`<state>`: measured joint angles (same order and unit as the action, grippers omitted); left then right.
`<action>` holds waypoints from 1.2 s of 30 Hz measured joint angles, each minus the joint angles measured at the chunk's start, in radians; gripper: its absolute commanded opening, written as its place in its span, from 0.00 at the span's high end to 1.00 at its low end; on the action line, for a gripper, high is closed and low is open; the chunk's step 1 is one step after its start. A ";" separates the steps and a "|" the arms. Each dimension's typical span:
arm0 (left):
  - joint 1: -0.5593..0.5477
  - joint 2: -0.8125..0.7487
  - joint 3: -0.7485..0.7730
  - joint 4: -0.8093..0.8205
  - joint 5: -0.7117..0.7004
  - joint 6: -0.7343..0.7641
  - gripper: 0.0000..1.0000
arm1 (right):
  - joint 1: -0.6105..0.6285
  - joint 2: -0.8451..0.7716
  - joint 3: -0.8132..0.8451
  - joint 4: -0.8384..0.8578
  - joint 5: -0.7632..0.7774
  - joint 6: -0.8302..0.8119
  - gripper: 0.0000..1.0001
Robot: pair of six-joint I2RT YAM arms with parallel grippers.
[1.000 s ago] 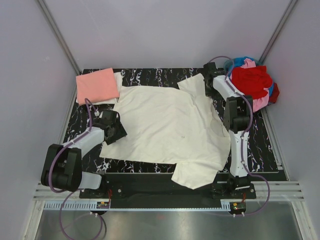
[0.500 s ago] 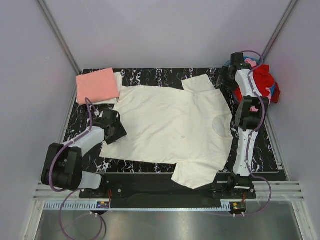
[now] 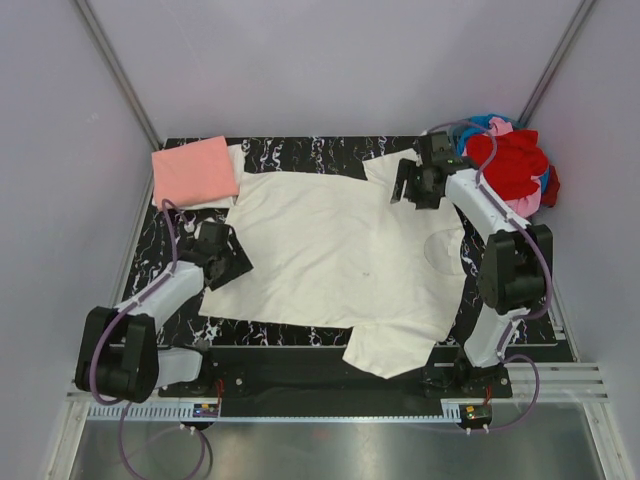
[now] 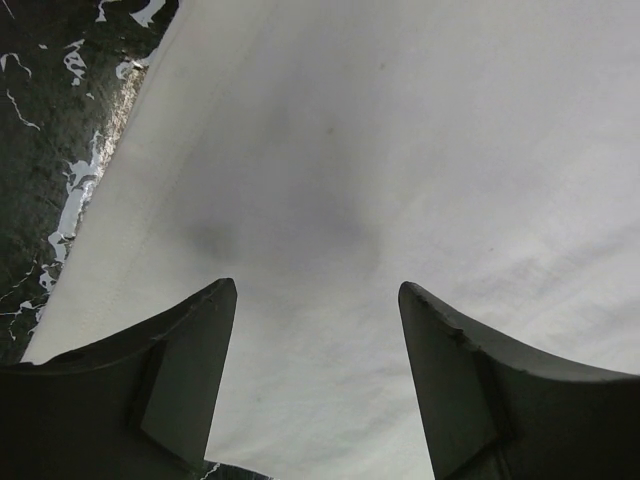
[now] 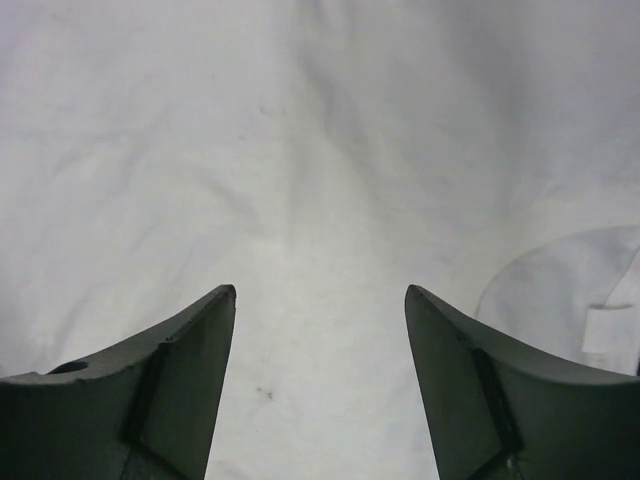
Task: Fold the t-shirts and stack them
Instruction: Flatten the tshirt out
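Grey walls, black marbled worktop (image 3: 330,150). Spreading step, by the look of it: cream shirt (image 3: 330,250) flat mid-worktop, collar to the right, near sleeve over the front edge. Left fingers (image 3: 238,265) apart at the hem, gripping nothing. Right fingers (image 3: 412,192) apart above the far sleeve. Folded pink shirt (image 3: 193,170) far left; red-pink-blue heap (image 3: 510,165) far right. Next, probably: pinch sleeve and hem, fold inward.

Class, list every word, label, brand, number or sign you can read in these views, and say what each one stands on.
No text can be read in any view.
The pale tag at the collar of the cream shirt shows no legible print.
The boards by the arm bases are too small to read.
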<state>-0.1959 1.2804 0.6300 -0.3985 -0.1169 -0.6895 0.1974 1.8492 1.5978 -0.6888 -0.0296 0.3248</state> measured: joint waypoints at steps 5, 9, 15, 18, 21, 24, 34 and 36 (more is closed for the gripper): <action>0.001 -0.064 -0.003 -0.003 0.006 0.000 0.27 | -0.021 0.012 -0.157 0.022 -0.039 0.038 0.27; 0.001 -0.091 -0.018 -0.003 0.024 -0.003 0.27 | -0.039 0.141 -0.108 0.000 -0.032 0.031 0.27; 0.001 -0.140 -0.033 -0.011 0.032 -0.015 0.27 | -0.037 0.331 0.093 -0.085 0.021 0.000 0.28; 0.001 -0.148 -0.033 -0.011 0.033 -0.019 0.27 | -0.036 0.421 0.243 -0.150 0.051 -0.011 0.28; 0.001 -0.148 -0.033 -0.011 0.035 -0.020 0.27 | -0.036 0.529 0.430 -0.228 0.097 -0.025 0.28; 0.001 -0.153 -0.033 -0.015 0.035 -0.019 0.26 | -0.036 0.639 0.623 -0.298 0.125 -0.038 0.28; 0.002 -0.246 -0.034 -0.107 0.026 -0.028 0.26 | -0.035 0.677 0.723 -0.374 0.145 -0.056 0.26; 0.001 -0.279 -0.047 -0.134 0.018 -0.040 0.26 | -0.035 0.619 0.665 -0.383 0.145 -0.055 0.26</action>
<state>-0.1947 1.0016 0.5831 -0.5327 -0.0994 -0.7296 0.1619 2.4683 2.2623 -1.0721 0.1154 0.2695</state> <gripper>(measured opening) 0.736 0.735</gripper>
